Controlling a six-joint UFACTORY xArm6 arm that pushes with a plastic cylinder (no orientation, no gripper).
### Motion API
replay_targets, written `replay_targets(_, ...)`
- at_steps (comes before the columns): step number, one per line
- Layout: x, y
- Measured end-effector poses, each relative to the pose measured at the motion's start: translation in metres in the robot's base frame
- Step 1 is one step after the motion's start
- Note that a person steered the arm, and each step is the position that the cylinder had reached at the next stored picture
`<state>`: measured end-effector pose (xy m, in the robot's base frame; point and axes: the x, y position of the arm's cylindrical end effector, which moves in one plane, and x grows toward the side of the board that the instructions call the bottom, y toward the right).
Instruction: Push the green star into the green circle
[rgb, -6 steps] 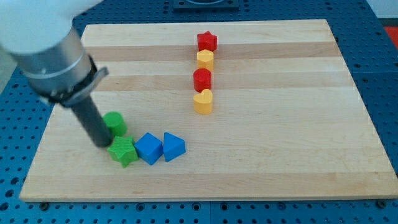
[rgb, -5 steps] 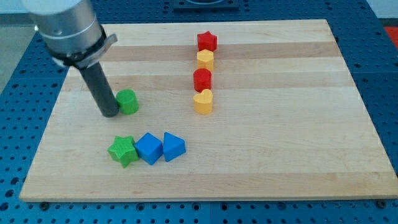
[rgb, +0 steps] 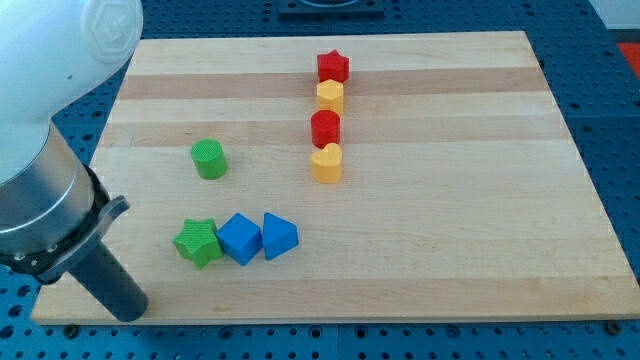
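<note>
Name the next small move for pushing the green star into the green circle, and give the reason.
Probably slide my tip rightward to just below the green star block. The green circle block sits above the star, so a push toward the view's top should join them.

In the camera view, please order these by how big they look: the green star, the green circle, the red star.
1. green star, largest, though it lies nearer the view's bottom
2. green circle and red star: about alike, so I do not rank them

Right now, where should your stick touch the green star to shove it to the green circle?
I'd press my tip on the green star's lower side, coming from the view's bottom: the green circle sits above it, and blue blocks crowd its right.
</note>
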<state>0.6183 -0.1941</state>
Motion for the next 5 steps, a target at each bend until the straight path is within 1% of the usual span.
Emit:
replay_targets(1,-0.007,0.035)
replay_targets(2,-0.011,0.054)
replay_targets(3,-0.020,0.054)
replay_targets(5,-0.142,0.046)
